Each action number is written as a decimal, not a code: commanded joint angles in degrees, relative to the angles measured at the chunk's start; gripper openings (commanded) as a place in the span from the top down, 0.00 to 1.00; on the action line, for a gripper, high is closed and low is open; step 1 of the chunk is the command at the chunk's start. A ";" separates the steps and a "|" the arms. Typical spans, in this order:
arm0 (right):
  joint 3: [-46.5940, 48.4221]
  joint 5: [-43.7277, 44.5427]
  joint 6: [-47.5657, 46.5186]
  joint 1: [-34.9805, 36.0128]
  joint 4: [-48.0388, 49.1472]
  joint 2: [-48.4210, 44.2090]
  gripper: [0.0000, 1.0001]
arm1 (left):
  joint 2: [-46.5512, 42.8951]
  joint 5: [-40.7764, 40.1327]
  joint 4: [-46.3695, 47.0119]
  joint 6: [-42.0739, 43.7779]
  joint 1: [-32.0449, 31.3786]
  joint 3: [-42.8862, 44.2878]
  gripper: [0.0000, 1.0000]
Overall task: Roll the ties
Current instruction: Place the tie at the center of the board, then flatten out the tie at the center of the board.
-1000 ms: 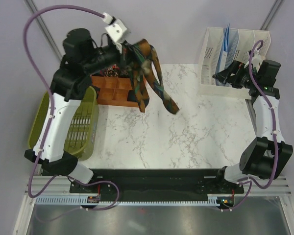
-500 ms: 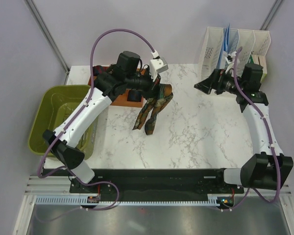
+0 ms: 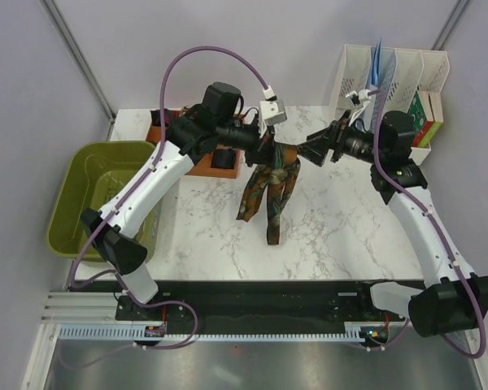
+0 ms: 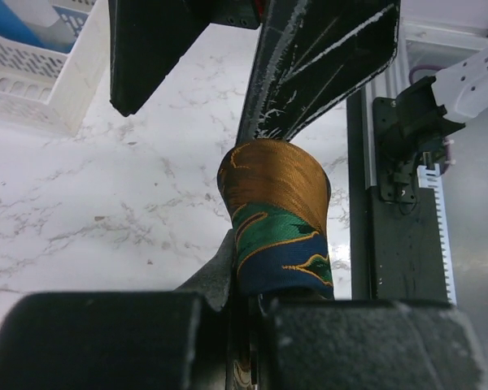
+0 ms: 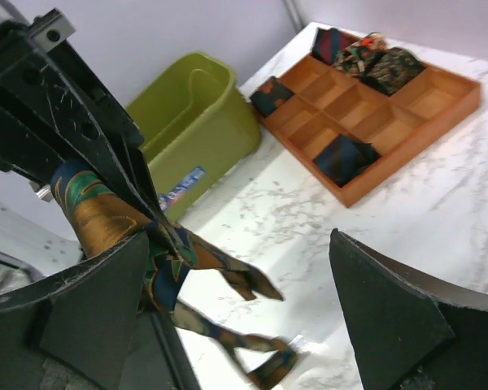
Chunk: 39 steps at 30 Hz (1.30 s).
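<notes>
- The left gripper has swung the patterned tie to mid-table, clamped on its fold, with the ends dangling over the table.
- The right gripper has moved in beside it with fingers wide; a two-handed regrasp looks likely, and rolling has not started.

We've got our left arm stretched far forward and bent in towards the middle, the left gripper pointing right with its fingers pinched tight on the tie. Our right arm extends forward and turns left to face it, the right gripper level, fingers spread wide, tips just beside the left gripper
</notes>
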 commanded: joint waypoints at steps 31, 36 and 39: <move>8.85 7.76 -48.94 -25.79 -47.21 9.30 0.02 | 2.72 7.37 17.32 0.57 16.18 -23.54 0.25; 3.59 10.84 -58.19 -26.31 -56.20 11.84 0.10 | -10.10 10.61 16.09 11.21 12.70 -35.83 0.27; 2.17 9.53 -59.25 -26.40 -58.57 15.96 0.16 | -13.46 10.61 14.07 20.08 1.99 -41.02 0.34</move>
